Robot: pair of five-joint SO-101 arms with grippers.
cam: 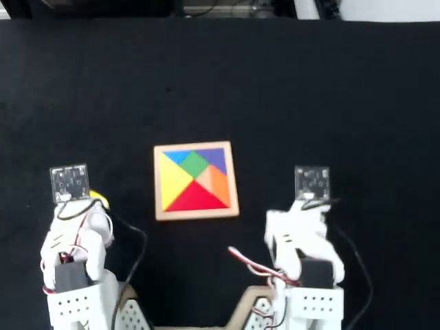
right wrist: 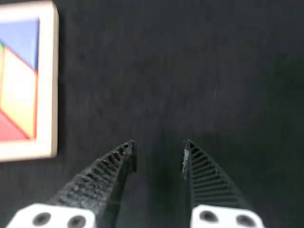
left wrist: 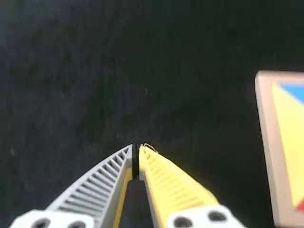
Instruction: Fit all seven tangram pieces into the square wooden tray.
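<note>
Tray (cam: 197,212) left side, left gripper (left wrist: 137,149): fingers pressed together, holding nothing.
Tray right side, right gripper (right wrist: 158,145): fingers parted, holding nothing.
Tray: between the grippers, flat on black table (cam: 309,89).
Tangram pieces (cam: 196,180): seven, filling tray.

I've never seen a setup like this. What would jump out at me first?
The brightly coloured tangram pieces, which fill the square wooden tray in the middle of the black table. On either side of the tray, the left gripper is shut and the right gripper is open, each above bare tabletop.
</note>
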